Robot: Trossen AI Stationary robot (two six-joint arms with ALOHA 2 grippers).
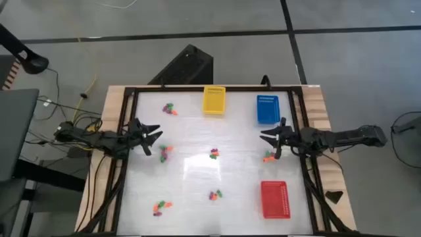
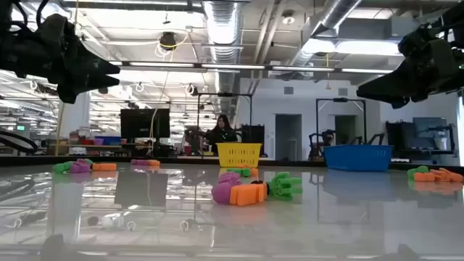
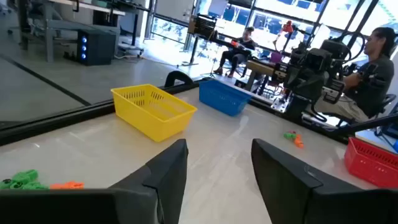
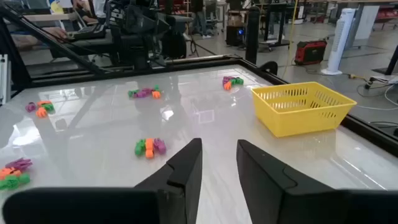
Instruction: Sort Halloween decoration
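Small clusters of orange, green and purple trinkets point(image 1: 214, 155) lie scattered across the white surface point(image 1: 191, 197). The left tool point(image 1: 154, 137) hangs above the left edge, fingers apart and empty. The right tool point(image 1: 268, 141) hangs above the right edge, fingers apart, empty.

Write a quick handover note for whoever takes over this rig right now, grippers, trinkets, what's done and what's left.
Left gripper: open, empty, raised at the table's left side.
Right gripper: open, empty, raised at the right side, above a trinket cluster.
Other trinket clusters lie loose on the table: far left, near the left gripper, centre, front centre, front left.
Yellow basket, blue basket, red basket: nothing visible inside.
Done: nothing sorted. Left: every cluster.
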